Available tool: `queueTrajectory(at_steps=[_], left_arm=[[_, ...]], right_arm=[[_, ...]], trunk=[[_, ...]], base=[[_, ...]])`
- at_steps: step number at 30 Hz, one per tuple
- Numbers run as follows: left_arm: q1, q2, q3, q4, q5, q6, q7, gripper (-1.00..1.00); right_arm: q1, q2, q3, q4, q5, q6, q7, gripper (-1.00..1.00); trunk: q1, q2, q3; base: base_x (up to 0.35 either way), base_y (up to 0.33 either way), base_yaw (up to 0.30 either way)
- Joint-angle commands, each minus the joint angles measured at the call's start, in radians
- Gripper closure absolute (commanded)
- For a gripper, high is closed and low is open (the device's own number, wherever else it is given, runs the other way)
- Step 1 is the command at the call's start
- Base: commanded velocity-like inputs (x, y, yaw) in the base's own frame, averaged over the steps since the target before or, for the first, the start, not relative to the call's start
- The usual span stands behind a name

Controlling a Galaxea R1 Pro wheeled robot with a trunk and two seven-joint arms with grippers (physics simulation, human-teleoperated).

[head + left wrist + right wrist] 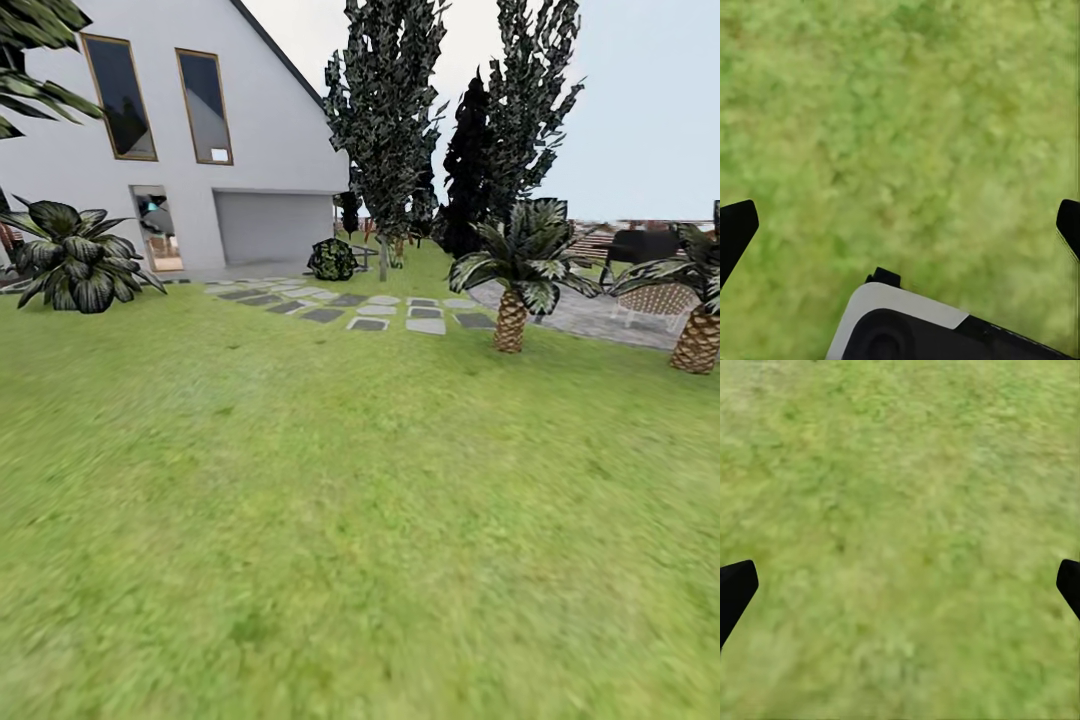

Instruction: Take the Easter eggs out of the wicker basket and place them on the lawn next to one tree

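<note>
Left gripper (900, 225) spread wide over bare grass, black fingertips (735, 229) at opposite edges of the left wrist view, nothing between them. Right gripper (900, 585) spread just as wide, empty too, fingertips (735, 589) dark against blurred green. Part of a white-and-black robot body (915, 322) seen beneath the left gripper.

Ahead in the head view — lawn (330, 520) across the whole near ground, patchy light and dark green. Eggs and basket nowhere to be placed from these pictures. White house (150, 130) far left, with two tall windows, a doorway and a grey garage door (275, 225). Broad-leaved bush (75, 260) in front of the house at left. Row of grey stepping stones (360, 305) running from the house toward the right, ending by a grey paved area (600, 315).

Two tall trees with jagged dark green crowns far centre: one (385, 110) with its pale trunk reaching the grass beside a small round bush (332, 260), the other (535, 90) just right of it, a black tree (470, 170) between and behind them. Small palm (515, 275) with a scaly trunk at right of centre — standing on the lawn's edge by the paving. Second palm (695, 310) at the far right edge, a dark chair-like shape (640, 245) behind, too blurred to name.
</note>
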Motion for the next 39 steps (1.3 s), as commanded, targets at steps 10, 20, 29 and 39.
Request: queueTrajectory(at_steps=[10,20,29,39], left_arm=[[0.000,-0.001,0.001,-0.002,0.003,-0.001,-0.001,-1.00],[0.000,-0.001,0.001,-0.002,0.004,-0.001,-0.001,-1.00],[0.000,-0.001,0.001,-0.002,0.004,-0.001,-0.001,-1.00],[0.000,-0.001,0.001,-0.002,0.004,-0.001,-0.001,-1.00]], right_arm=[[-0.001,0.000,0.000,-0.001,0.000,-0.003,-0.005,-1.00],[-0.001,0.000,0.000,-0.001,0.000,-0.003,-0.006,-1.00],[-0.001,-0.001,0.000,0.001,0.000,-0.003,-0.006,-1.00],[-0.001,0.000,0.000,0.002,0.000,-0.003,-0.006,-1.00]], trunk=[[0.001,-0.002,-0.002],[0.001,-0.002,-0.002],[0.001,-0.002,-0.002],[0.001,-0.002,-0.002]], base=[[0.332,0.000,0.000],[0.332,0.009,0.000],[0.332,0.075,-0.066],[0.332,0.110,-0.187]])
